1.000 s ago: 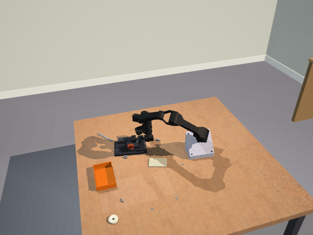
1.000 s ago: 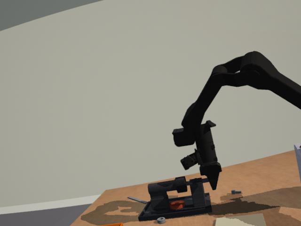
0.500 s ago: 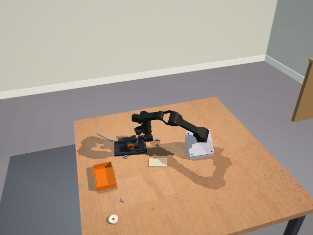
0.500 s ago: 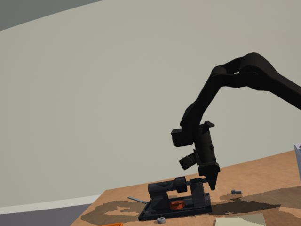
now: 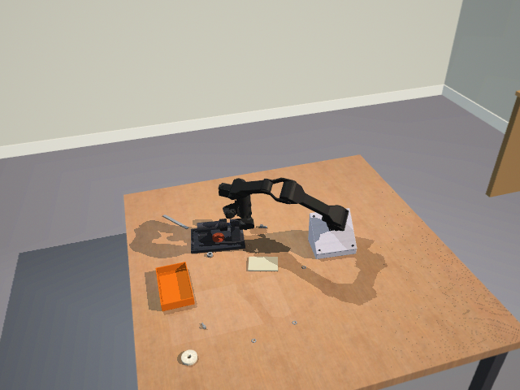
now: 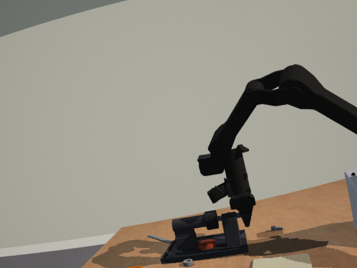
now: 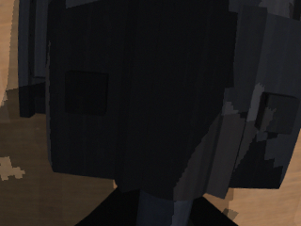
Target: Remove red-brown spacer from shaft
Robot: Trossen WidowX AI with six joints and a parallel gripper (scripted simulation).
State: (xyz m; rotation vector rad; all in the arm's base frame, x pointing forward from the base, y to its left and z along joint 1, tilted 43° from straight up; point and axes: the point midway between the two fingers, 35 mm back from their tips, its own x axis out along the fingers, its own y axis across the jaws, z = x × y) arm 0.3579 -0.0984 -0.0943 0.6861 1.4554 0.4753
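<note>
The red-brown spacer (image 5: 218,237) (image 6: 207,244) lies on the black base tray (image 5: 197,250) (image 6: 173,261), below the shaft line. The housing block (image 6: 184,226) stands at the tray's left end. A dark ring-shaped part (image 6: 211,219) sits around the shaft line against the housing's right end. The shaft (image 6: 239,215) (image 7: 162,204) passes through the upright support (image 6: 231,231) on the right. My gripper (image 5: 249,225) (image 6: 247,219) (image 7: 153,180) is shut on the shaft's outer end, just right of the support. The shaft's inner end is hidden.
An orange bin (image 5: 174,287), a pale yellow pad (image 5: 262,263) (image 6: 281,262) and a small grey ring (image 5: 209,254) (image 6: 188,262) lie in front. A bolt (image 5: 262,227) (image 6: 276,228) lies right of the tray, a grey bar (image 5: 175,221) (image 6: 158,238) behind left. A white block (image 5: 331,241) stands right.
</note>
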